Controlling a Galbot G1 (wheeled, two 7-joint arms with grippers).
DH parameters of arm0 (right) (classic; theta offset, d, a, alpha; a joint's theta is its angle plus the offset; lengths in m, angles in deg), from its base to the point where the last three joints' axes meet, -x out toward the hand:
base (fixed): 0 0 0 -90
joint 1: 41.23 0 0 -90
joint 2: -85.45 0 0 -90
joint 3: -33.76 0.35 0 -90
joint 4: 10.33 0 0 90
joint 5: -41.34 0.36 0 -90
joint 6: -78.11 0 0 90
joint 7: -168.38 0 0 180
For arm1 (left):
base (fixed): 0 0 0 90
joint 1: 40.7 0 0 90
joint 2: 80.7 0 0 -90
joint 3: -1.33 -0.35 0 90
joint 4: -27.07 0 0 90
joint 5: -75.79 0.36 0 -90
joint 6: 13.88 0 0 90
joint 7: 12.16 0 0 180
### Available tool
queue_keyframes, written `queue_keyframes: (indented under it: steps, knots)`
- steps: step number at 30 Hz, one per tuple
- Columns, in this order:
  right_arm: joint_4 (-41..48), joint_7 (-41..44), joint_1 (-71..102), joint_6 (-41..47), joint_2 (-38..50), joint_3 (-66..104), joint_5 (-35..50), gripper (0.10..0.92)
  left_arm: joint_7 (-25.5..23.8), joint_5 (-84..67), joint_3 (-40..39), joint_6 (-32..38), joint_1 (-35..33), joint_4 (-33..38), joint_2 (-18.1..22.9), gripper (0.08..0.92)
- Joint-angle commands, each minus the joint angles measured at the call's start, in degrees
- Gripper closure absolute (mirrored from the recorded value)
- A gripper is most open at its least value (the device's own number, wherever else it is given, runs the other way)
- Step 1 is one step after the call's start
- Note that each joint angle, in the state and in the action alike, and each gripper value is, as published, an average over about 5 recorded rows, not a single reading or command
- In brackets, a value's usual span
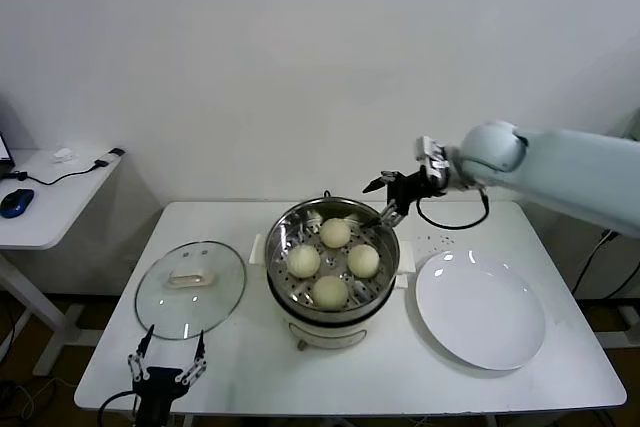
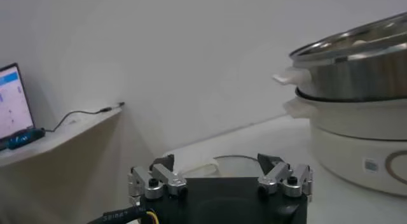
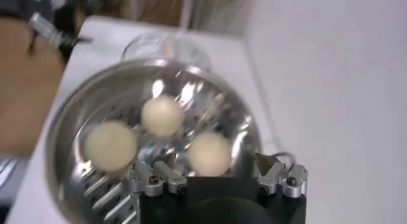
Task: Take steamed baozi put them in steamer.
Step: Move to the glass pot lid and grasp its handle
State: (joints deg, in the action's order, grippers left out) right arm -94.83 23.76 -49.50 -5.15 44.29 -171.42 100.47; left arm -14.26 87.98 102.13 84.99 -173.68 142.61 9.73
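The steamer point(image 1: 283, 237), a shiny steel pot on a white base, stands mid-table. Several cream-white steamed baozi point(image 1: 335, 232) lie on its perforated floor. My right gripper point(image 1: 384, 199) hovers open and empty just above the pot's far right rim. In the right wrist view, three baozi point(image 3: 162, 115) lie inside the steamer point(image 3: 70, 117) below the open right gripper point(image 3: 216, 160), none of them between its fingers. My left gripper point(image 1: 172, 349) is parked low at the table's near left edge, open. The left wrist view shows the left gripper point(image 2: 216, 161) empty, with the steamer point(image 2: 356, 72) off to one side.
A round glass lid point(image 1: 190, 287) with a white handle lies flat on the table left of the steamer. An empty white plate point(image 1: 480, 309) sits to its right. A side desk point(image 1: 50, 197) with cables and a mouse stands at far left.
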Motion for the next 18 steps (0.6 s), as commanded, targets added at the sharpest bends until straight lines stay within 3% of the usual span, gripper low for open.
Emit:
queue_keyframes:
  steps: [1,9,18]
  knots:
    - [-6.5,-15.5,40.2,-14.0,20.2,41.4,-2.0,0.203,-0.1,1.8,0.7,0.4,0.5,1.0,0.1,0.177]
    - [-7.6,-18.5,70.4,-16.0,18.2,72.4,-6.0,0.203,-0.7,3.5,1.7,0.4,0.5,2.7,0.3,0.177]
    - [-9.0,-19.3,94.9,-12.2,4.9,103.9,-13.4,0.203,-3.1,13.5,3.7,0.4,1.3,5.4,0.0,0.177]
